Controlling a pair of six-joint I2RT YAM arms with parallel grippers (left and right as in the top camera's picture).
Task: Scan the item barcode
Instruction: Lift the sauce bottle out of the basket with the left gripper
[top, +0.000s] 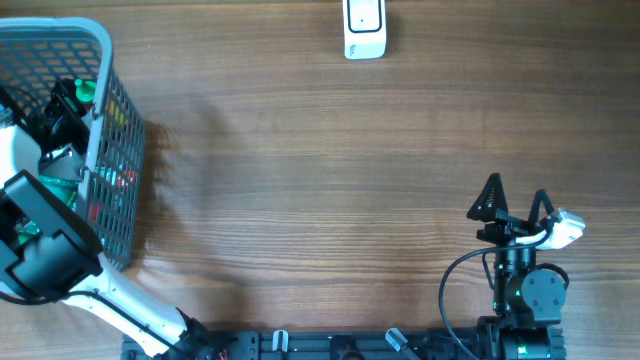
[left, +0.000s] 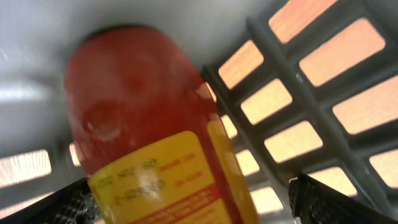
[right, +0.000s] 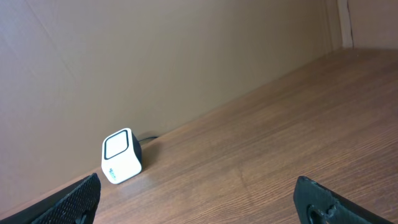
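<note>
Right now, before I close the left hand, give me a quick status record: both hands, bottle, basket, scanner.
left hand: open, down inside the basket, a finger on each side of the red bottle, not closed on it
red bottle: yellow label, blurred; no barcode visible
basket: grey, at the left end of the table, several items inside
scanner: white, at the far edge, nothing next to it
right hand: open, empty, near right side, pointed towards the scanner

Matt wood-grain table (top: 300, 150), grey plastic lattice basket (top: 98, 100), glossy red bottle (left: 137, 93) with yellow label (left: 161, 180)
</note>
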